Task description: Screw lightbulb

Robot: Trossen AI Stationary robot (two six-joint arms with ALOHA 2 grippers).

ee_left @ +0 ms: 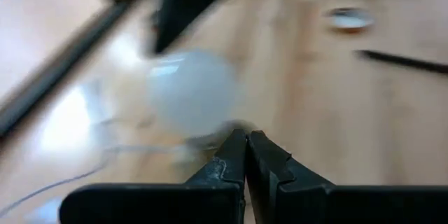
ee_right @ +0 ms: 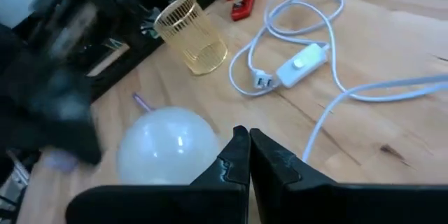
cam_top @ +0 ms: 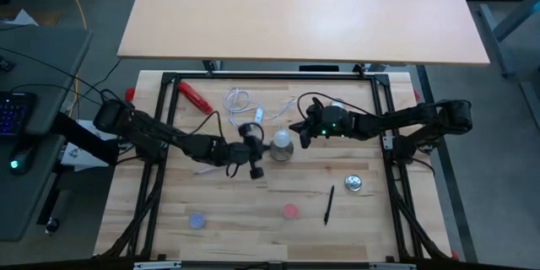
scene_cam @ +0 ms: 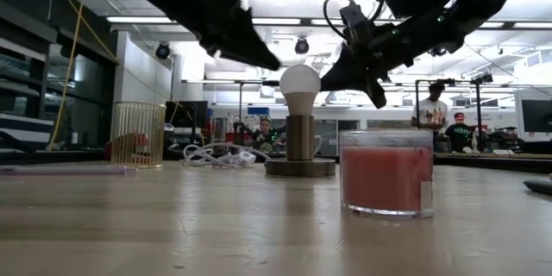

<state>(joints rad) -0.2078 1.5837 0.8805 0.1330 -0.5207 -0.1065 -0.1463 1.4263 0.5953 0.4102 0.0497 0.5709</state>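
Observation:
The white frosted lightbulb (cam_top: 281,139) stands upright with its base in the grey round socket stand (scene_cam: 299,167) at the middle of the table. My left gripper (ee_left: 246,140) is shut, its fingertips close beside the globe (ee_left: 192,92) on the table's left side. My right gripper (ee_right: 245,140) is also shut, its fingertips close beside the globe (ee_right: 168,147) on the far right side. In the low view both grippers slant down toward the bulb (scene_cam: 299,86) from above, the left gripper (scene_cam: 274,63) toward its top and the right gripper (scene_cam: 329,79) toward its side. My left gripper has its shut fingertips right at the globe's edge (ee_left: 222,122), slanting down from the table's left; I cannot tell whether they touch it. My right gripper has its shut fingertips next to the globe's side (ee_right: 210,147), slanting down from the right; I cannot tell whether they touch.
A white cord with a switch (ee_right: 302,61) and a gold wire cup (ee_right: 190,35) lie on the far side of the bulb, near a red tool (cam_top: 193,95). Nearer the front are a silver disc (cam_top: 354,184), a black pen (cam_top: 329,204), a red cup (scene_cam: 385,171) and a blue disc (cam_top: 197,220).

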